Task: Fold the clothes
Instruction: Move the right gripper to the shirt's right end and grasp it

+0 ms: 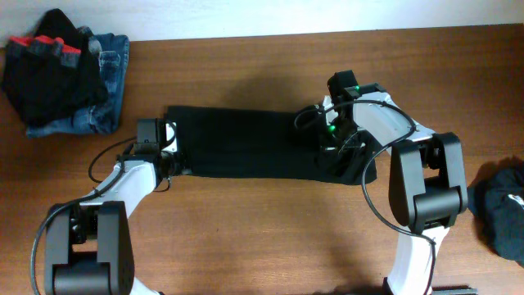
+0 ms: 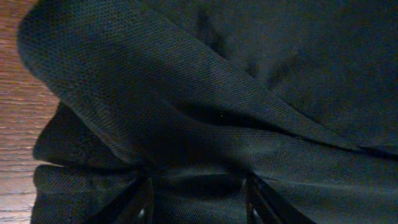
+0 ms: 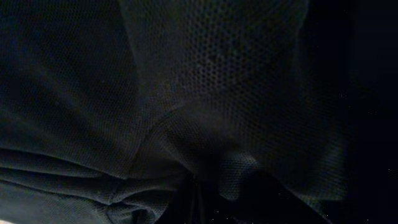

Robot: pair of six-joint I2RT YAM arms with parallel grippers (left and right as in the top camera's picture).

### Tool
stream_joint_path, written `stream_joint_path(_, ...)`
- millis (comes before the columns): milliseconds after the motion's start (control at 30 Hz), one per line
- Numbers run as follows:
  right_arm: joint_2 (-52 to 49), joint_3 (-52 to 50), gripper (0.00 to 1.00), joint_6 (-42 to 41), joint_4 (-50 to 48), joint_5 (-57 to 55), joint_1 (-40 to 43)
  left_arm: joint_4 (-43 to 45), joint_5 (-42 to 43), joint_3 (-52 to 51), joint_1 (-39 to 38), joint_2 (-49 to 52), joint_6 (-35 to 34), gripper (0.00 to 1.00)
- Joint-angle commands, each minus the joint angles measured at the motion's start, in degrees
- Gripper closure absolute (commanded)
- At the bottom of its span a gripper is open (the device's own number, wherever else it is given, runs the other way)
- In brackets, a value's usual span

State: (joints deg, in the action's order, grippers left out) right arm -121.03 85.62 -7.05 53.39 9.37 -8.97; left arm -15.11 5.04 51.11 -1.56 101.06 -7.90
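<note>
A black top lies on the wooden table, folded into a long band running left to right. My left gripper is at the band's left end. In the left wrist view its fingers stand apart with the black fabric lying loose beneath them, and folds run across the view. My right gripper is at the band's right end. In the right wrist view it is pinched shut on the mesh fabric, which puckers toward the jaws. No neck label shows.
A pile of clothes, black with red trim over blue jeans, sits at the table's back left corner. Another dark garment lies at the right edge. Both arm bases stand along the front edge.
</note>
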Motion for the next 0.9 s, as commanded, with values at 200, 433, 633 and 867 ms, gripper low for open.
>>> stream_joint_path(200, -1.27, -1.88, 0.96, 0.57, -0.74, -10.12, 1.55, -2.08, -7.26, -1.9, 0.87, 2.99, 0.74, 0.52)
stream_joint_path(433, -0.83, -0.98, 0.96, 0.59, 0.28, -8.79, 1.55, -3.41, -7.63, -1.07, 0.85, 2.34, 0.74, 0.52)
stream_joint_path(633, 2.49, 2.45, 0.95, 0.59, 3.39, -6.73, 1.53, -9.11, -4.74, 3.04, 0.81, -1.79, 0.74, 0.52)
stream_joint_path(867, 7.21, 7.85, 0.64, 0.57, 9.38, -4.79, 1.51, -12.5, -4.15, 4.83, 0.81, -9.88, 0.74, 0.33)
